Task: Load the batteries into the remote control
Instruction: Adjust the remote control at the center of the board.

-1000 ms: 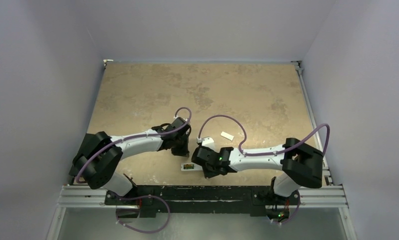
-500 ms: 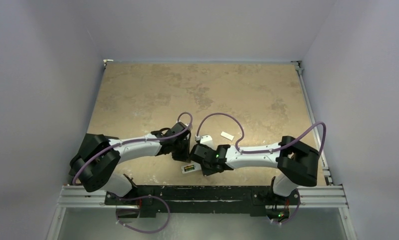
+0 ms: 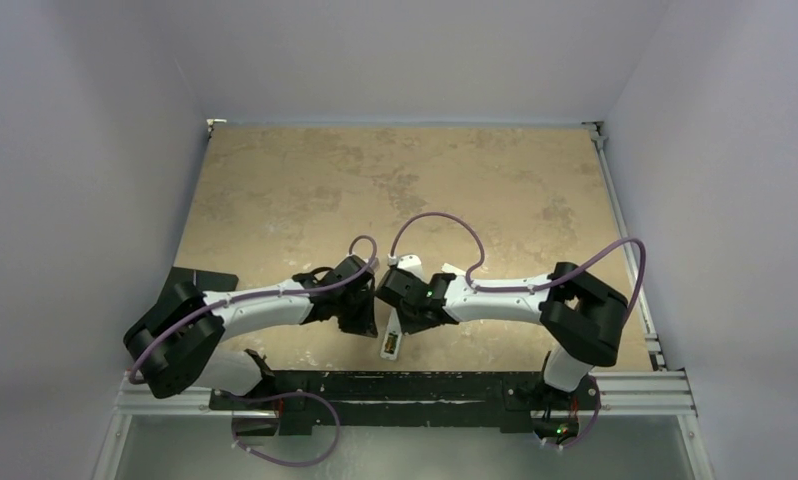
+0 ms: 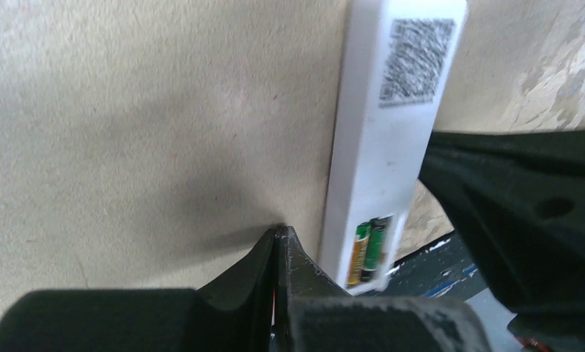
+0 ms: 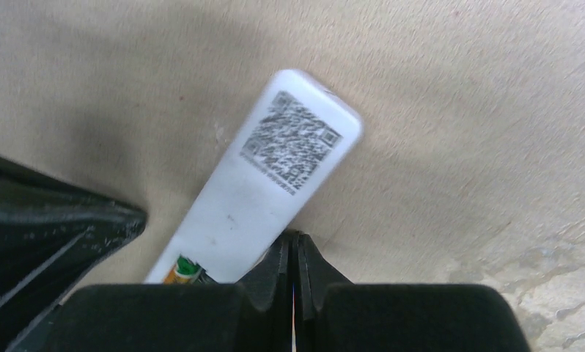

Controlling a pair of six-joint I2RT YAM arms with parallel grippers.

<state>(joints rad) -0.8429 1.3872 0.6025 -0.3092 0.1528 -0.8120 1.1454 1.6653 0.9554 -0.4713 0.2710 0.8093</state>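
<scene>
Top camera first. The remote control (image 3: 390, 343) now lies lengthwise, one end pointing at the arm bases. A second ago it lay crosswise on the desk (image 3: 375, 180). It sits just base-side of the left gripper (image 3: 367, 318) and the right gripper (image 3: 403, 318), which have drawn in until they nearly meet above it. It has also ended up nearer the desk's front edge.

Left wrist camera: my left gripper (image 4: 281, 236) is pinched fully shut and holds nothing. The remote control (image 4: 392, 147) lies back-up just to the right of its tips, and I cannot tell whether they touch. The batteries (image 4: 369, 253) lie side by side in the recess at the end nearest the gripper. The dark square label (image 4: 418, 62) is at the far end.

Right wrist camera: my right gripper (image 5: 295, 243) is also closed tight and empty. Its tips sit right against the remote's long edge, which slants away up and to their right. One battery end peeks out low at the left.

Both cells look seated, so I judge the loading itself done. The turn reads as my two shut grippers nudging the remote round between them. Any further push towards the bases could slide it off the front edge.
</scene>
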